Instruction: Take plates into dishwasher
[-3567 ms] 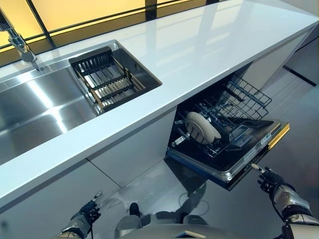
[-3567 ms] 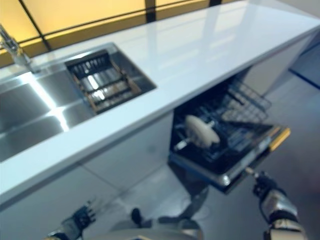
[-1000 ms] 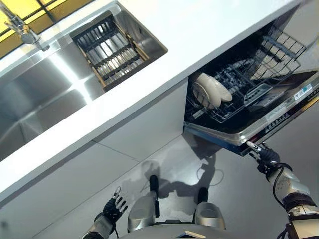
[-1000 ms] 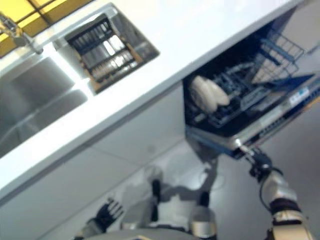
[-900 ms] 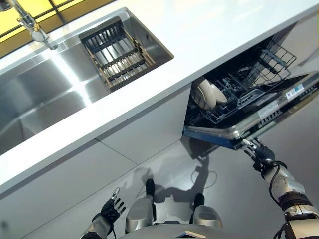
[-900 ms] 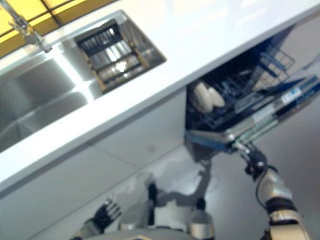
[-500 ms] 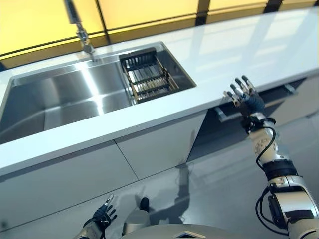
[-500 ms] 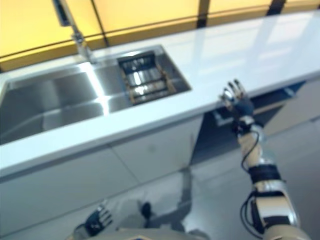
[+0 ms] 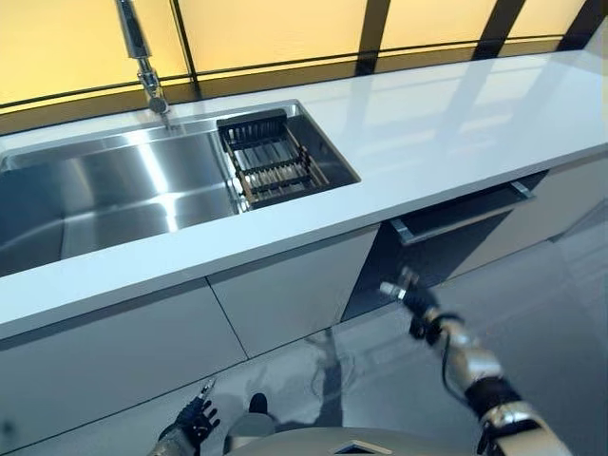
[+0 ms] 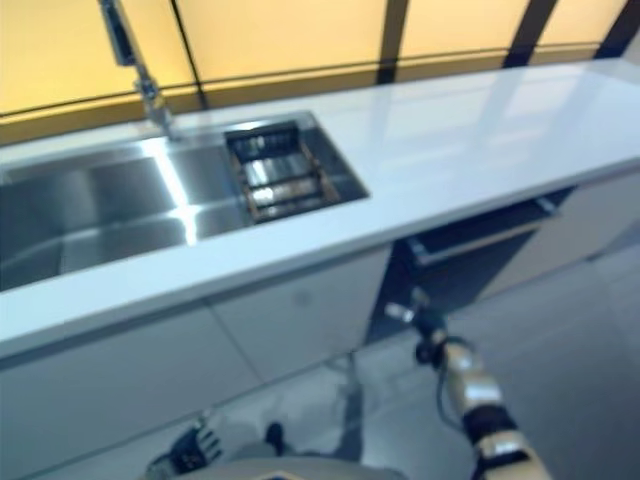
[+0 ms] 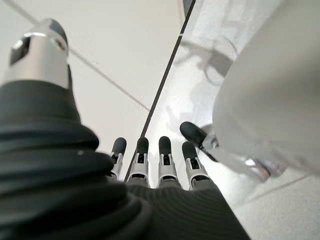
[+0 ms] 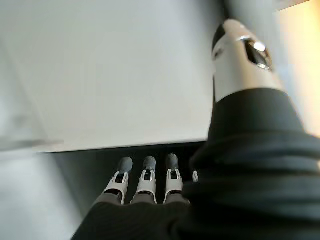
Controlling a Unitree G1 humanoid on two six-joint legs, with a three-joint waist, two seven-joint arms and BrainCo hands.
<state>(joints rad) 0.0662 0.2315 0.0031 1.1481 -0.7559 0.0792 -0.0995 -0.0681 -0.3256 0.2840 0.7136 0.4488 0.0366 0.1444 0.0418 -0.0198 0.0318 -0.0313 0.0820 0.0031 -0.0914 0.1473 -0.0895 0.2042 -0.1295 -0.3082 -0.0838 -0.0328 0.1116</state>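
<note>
dishwasher door nearly shut under worktop, no plates visible | right hand fingers straight, empty, in front of door | left hand relaxed, idle low

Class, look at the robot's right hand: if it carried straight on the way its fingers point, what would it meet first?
Probably the dark dishwasher front under the white countertop. The right hand, fingers straight, points up towards it; depth is uncertain.
</note>
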